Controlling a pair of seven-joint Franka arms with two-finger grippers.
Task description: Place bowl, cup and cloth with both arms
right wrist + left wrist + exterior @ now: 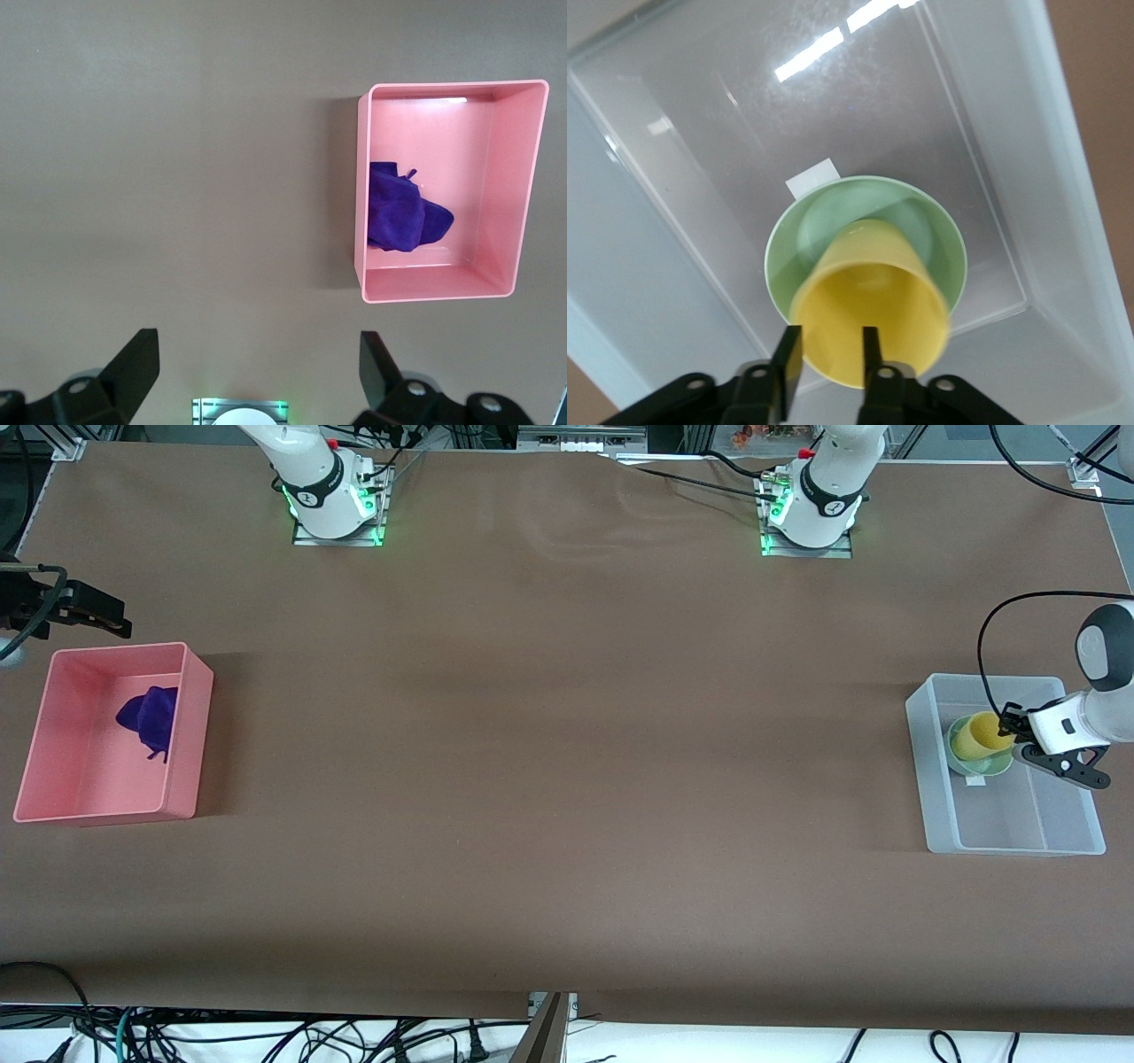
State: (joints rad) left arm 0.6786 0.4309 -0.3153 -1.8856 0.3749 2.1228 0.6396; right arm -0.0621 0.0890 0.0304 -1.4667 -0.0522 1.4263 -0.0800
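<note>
One yellow cup (870, 317) leans in one mint-green bowl (866, 252), its mouth tipped up toward my left wrist and its base down in the bowl's hollow, so its long axis runs slanted rather than upright. My left pincer (825, 361) is letting go of the cup's rim, one finger inside the mouth and one outside. The bowl sits on the floor of one clear plastic bin (1059, 834) at the left arm's end of the bench (567, 779) (a white label shows under the bowl). One purple cloth (152, 720) lies bunched in one pink bin (190, 748) at the right arm's end. My right pincer (257, 365) hangs released above bare bench beside the pink bin.
</note>
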